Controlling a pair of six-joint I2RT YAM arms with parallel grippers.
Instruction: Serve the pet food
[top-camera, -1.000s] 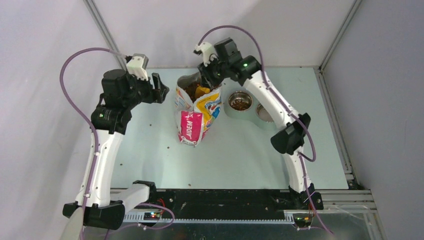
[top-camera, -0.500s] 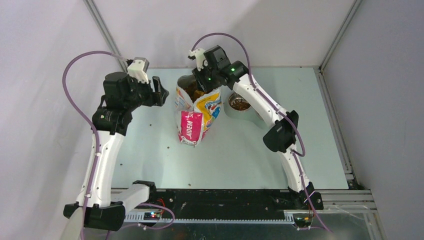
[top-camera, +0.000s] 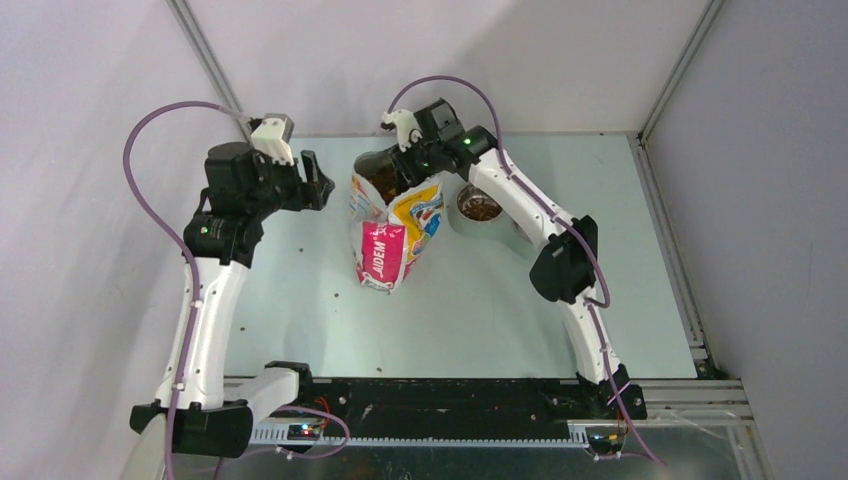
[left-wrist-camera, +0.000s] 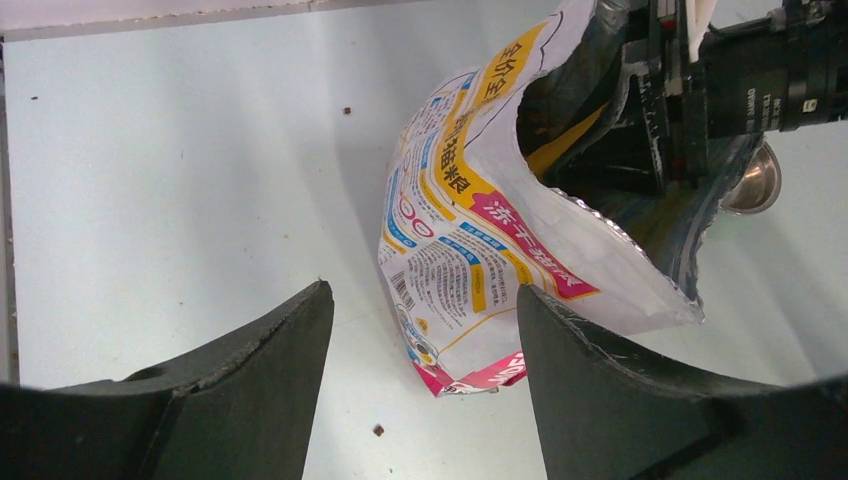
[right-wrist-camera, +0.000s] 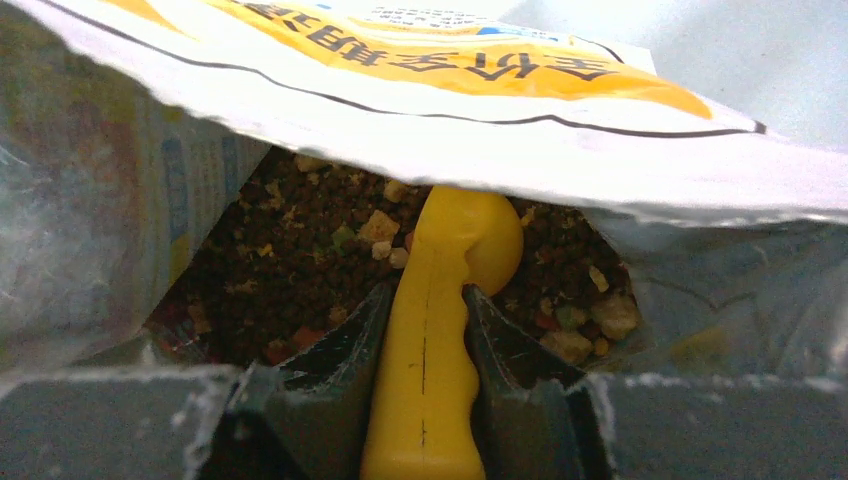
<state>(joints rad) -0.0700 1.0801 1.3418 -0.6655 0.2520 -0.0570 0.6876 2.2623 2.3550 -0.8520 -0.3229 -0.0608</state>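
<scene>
Pet food (right-wrist-camera: 290, 260), dark brown pellets with tan bits, is seen massed inside the opened bag (top-camera: 392, 228), which stands upright mid tabletop (top-camera: 300, 310). More of it lies in the steel bowl (top-camera: 462, 200) just right of the bag, and a few stray pellets (left-wrist-camera: 378, 430) are scattered on the tabletop. A yellow scoop (right-wrist-camera: 432, 330) is pushed down into the kibble. Its handle and part of its cup end are shown, the rest of the cup is judged buried or hidden. The step in hand is judged to be loading the scoop inside the bag, with some serving already in the bowl. The next move calls for the scoop to be drawn up level, cleared past the bag's floppy rim without the bag being dragged over, carried to the bowl close by and tipped. The right tool (right-wrist-camera: 425, 310) is clamped on the scoop handle, fingers pressed against both sides, and is sunk into the bag mouth. The left tool (left-wrist-camera: 422, 295) is held wide apart beside the bag's left face, nothing gripped, and no contact with the bag is seen.
</scene>
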